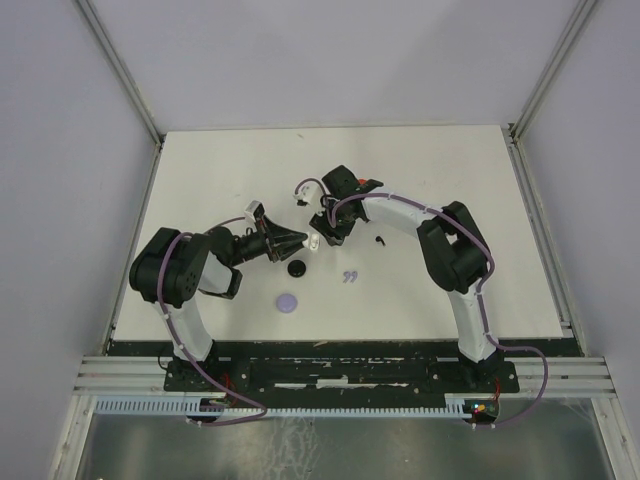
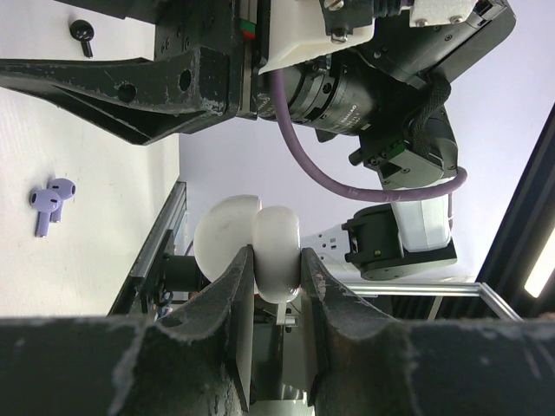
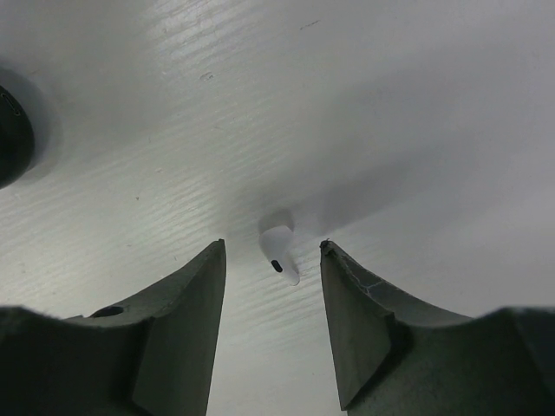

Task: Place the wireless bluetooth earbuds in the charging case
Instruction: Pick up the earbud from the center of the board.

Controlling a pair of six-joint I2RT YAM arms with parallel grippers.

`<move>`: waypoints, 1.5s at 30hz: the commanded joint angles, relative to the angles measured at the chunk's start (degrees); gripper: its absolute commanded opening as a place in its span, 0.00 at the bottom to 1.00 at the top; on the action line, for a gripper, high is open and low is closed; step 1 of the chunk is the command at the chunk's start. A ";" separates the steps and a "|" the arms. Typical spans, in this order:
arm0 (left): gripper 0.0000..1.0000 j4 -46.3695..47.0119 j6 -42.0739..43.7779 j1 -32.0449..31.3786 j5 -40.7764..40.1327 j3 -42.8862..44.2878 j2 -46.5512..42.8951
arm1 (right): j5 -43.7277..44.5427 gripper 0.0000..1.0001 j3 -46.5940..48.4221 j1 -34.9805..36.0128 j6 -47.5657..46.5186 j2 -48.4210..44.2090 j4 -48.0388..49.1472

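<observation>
1. Right gripper (image 3: 273,249): jaws parted, nothing held. It hangs low over the table (image 1: 450,180), fingers straddling a white earbud (image 3: 279,254).
2. The bud lies flat on the surface and touches neither finger. In the wrist view it sits roughly mid-gap, slightly nearer the right-hand finger, stem angled toward the camera.
3. Step in hand, as I read it, is picking up this bud. To do it well:
   - Get the tips right down near the table first.
   - Centre on the bud's body, not the stem end.
   - Close slowly. It looks small, glossy and rounded, so a fast or off-centre pinch will likely squirt it sideways.
4. Left gripper (image 2: 277,257): clamped on the white charging case (image 2: 260,227), just beside the right gripper in the top view. Two rounded lobes show above the fingers. I can't tell whether the sockets face the right arm or whether the case rests on the table.
5. For the insert, keep the case where it is and bring the bud in stem-first, square to the socket.
6. Further out, the lavender earbuds (image 2: 48,201) lie as a pair on the table, and a black earbud (image 2: 82,33) lies beyond them, apart.
7. The black disc (image 1: 297,269) and lavender disc (image 1: 288,301) sit near the left arm. They're not buds, so ignore them.
</observation>
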 commanded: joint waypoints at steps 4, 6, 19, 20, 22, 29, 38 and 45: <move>0.03 11.64 1.94 0.34 0.10 0.13 -1.76 | 0.06 0.54 2.76 0.27 -1.24 1.10 -0.42; 0.03 11.76 1.94 0.36 0.17 0.04 -1.76 | 0.20 0.53 2.83 0.30 -1.32 1.31 -0.42; 0.03 11.72 1.94 0.34 0.26 -0.08 -1.50 | 1.14 0.48 3.34 0.29 -1.41 2.90 -0.48; 0.03 11.69 1.94 0.32 0.22 -0.10 -1.50 | 1.19 0.47 3.38 0.24 -1.40 2.97 -0.57; 0.03 11.71 1.94 0.35 0.21 -0.05 -1.54 | 1.42 0.44 3.42 0.30 -1.41 3.14 -0.57; 0.03 11.75 1.94 0.36 0.21 -0.13 -1.56 | 1.86 0.35 4.03 0.24 -1.31 3.51 -1.11; 0.03 11.71 1.94 0.36 0.15 -0.30 -1.67 | 2.01 0.11 4.07 0.16 0.19 2.44 -0.68; 0.03 11.66 3.33 0.34 0.30 -0.38 -1.46 | -0.15 0.01 -3.84 -2.43 9.50 -6.48 12.70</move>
